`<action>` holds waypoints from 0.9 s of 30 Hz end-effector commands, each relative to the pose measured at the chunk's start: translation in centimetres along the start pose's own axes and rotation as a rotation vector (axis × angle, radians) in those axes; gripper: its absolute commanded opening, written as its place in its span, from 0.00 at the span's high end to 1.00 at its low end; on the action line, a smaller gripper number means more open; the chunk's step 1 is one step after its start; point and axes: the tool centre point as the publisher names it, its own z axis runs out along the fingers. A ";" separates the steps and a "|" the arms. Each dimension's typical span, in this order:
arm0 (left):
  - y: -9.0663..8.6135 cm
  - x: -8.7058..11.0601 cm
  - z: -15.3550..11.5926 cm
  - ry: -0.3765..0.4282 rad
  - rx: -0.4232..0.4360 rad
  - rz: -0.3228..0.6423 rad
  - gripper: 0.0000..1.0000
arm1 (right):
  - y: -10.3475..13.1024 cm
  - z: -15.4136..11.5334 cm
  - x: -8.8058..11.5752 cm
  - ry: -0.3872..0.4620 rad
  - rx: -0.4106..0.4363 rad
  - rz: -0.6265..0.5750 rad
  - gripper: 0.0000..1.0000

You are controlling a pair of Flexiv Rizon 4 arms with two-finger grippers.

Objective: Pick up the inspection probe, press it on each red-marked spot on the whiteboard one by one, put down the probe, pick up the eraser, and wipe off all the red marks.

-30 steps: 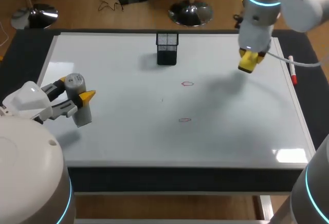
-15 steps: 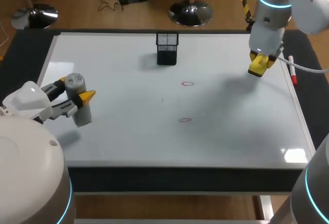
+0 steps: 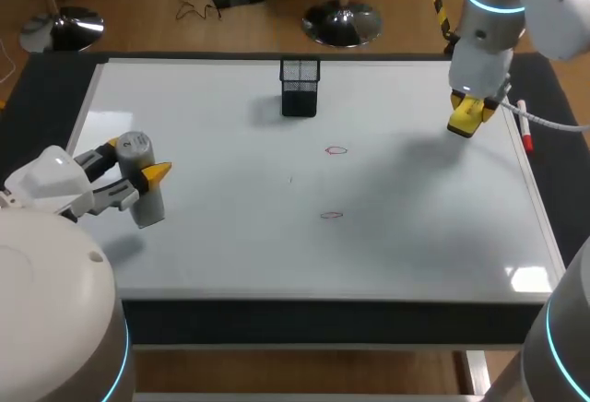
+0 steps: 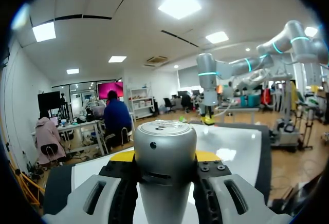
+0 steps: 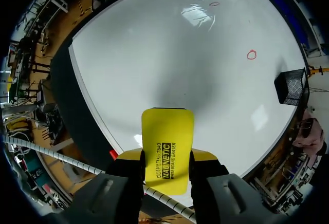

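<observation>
1. Clamps the inspection probe point(image 3: 147, 201) upright between both fingers of the left gripper point(image 3: 136, 159), over the left part of the whiteboard point(image 3: 230, 245).
2. Holds the probe's foot clear of the board.
3. Pinches the yellow eraser point(image 5: 168, 131) from two sides in the right gripper point(image 3: 468, 109), raised above the whiteboard's far right part, near its right edge.
4. Shows, in the right wrist view, the eraser sticking out ahead of the fingertips, over bare board.
5. Finds two red marks on the board: one point(image 3: 336, 150) near the middle, the other point(image 3: 331, 215) closer to the front edge, both well apart from probe and eraser.
6. Finds a black mesh holder point(image 3: 300, 87) standing at the far middle, and a red marker point(image 3: 524, 131) lying along the right rim, near the right gripper.
</observation>
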 end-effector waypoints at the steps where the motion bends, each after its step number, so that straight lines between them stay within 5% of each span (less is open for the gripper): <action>1: -0.1 0.0 0.2 -0.005 0.000 0.001 1.00 | -0.1 0.0 0.0 0.002 0.001 -0.002 1.00; 11: -1.1 0.0 1.7 0.065 0.020 0.017 1.00 | -0.1 0.0 0.0 0.002 0.001 -0.002 1.00; 27: -3.8 2.9 10.7 0.389 0.086 0.040 1.00 | -0.1 0.0 0.0 0.002 0.001 -0.002 1.00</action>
